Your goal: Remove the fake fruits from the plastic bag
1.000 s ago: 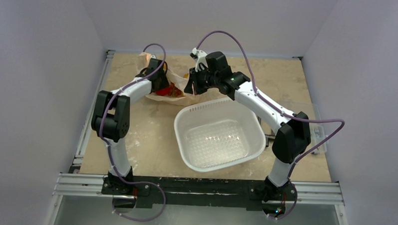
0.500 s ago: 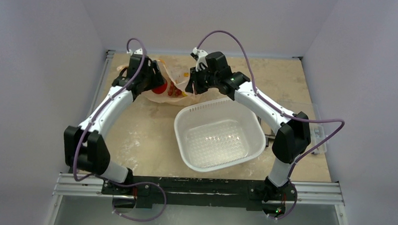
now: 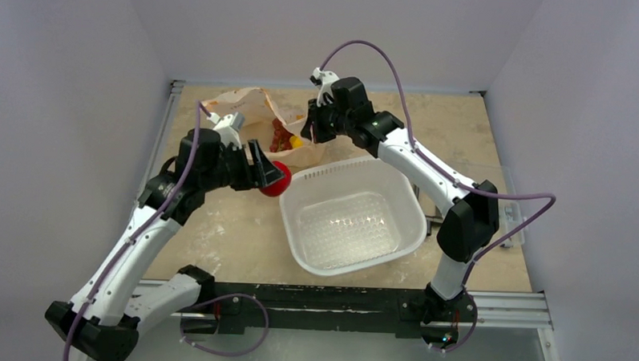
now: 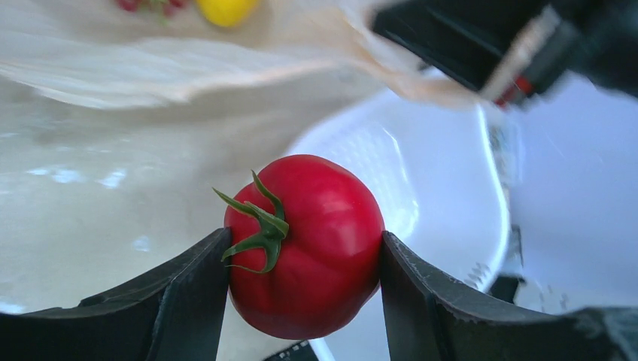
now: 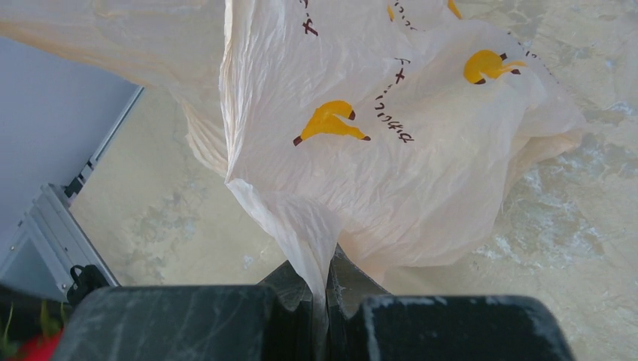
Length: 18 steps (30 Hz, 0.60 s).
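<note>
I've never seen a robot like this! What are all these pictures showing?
It is a robot with two white arms bolted to a beige table. One picture looks down from above; the other two come from small cameras on the wrists. The left end effector is shut on a glossy red plastic tomato, close to a white perforated plastic basin. The right end effector pinches an edge of a thin peach plastic bag printed with bananas. Reddish grapes and a yellow fruit lie inside the bag.

Pale lavender walls [image 3: 62,99], beige marbled tabletop [image 3: 234,234], aluminium rail [image 3: 512,309] along its near edge, soft even light
</note>
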{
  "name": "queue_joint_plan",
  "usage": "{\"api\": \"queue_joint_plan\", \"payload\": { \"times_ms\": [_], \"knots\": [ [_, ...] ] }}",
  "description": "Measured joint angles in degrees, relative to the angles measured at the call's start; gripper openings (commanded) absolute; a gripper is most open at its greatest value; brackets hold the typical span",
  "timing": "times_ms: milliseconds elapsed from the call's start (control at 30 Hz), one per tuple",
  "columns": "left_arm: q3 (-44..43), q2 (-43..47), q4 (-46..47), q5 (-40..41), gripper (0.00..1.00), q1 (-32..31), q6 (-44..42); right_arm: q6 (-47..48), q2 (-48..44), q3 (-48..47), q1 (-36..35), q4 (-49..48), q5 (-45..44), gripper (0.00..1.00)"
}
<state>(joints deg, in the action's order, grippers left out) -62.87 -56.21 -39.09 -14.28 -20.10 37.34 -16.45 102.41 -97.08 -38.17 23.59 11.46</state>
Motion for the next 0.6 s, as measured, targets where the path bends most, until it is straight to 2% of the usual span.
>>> {"api": "queue_joint_plan", "payload": {
  "times_ms": [167,333,600],
  "knots": [
    [4.7,4.3,3.3,-1.3,0.12,-12.3,0.5,0.4,-0.1,-0.7,0.3,1.2,-0.6,0.0],
    [6.4,-1.8,6.7,4.2,0.14,-23.5,-4.2,1.2,-0.7,-0.7,0.7,3.0,-1.6,0.0],
    [8.7,-13.0,12.0,9.7,0.15,-30.3,-12.6,1.1,-4.9,-0.4,1.7,3.6,-2.6,0.0]
  ]
}}
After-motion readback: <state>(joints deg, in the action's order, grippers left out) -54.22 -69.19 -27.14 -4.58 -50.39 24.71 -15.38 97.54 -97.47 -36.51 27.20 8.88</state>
